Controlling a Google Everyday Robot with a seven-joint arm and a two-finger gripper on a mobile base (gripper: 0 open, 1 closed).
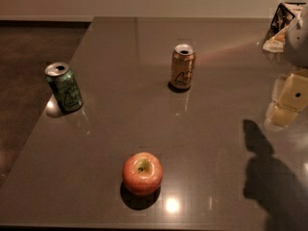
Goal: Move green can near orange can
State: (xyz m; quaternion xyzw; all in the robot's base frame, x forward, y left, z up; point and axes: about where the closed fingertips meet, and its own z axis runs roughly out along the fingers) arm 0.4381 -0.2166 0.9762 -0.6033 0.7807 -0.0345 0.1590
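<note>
The green can stands near the table's left edge, leaning slightly, with its silver top open. The orange can stands upright at the middle back of the table, well to the right of the green can. My gripper shows as a pale yellowish part at the far right edge of the view, well above the table and far from both cans. It holds nothing that I can see.
A red apple sits at the front middle of the dark grey table. A grey arm part and a black-and-white object are at the back right. The arm's shadow falls at the front right. The floor lies beyond the left edge.
</note>
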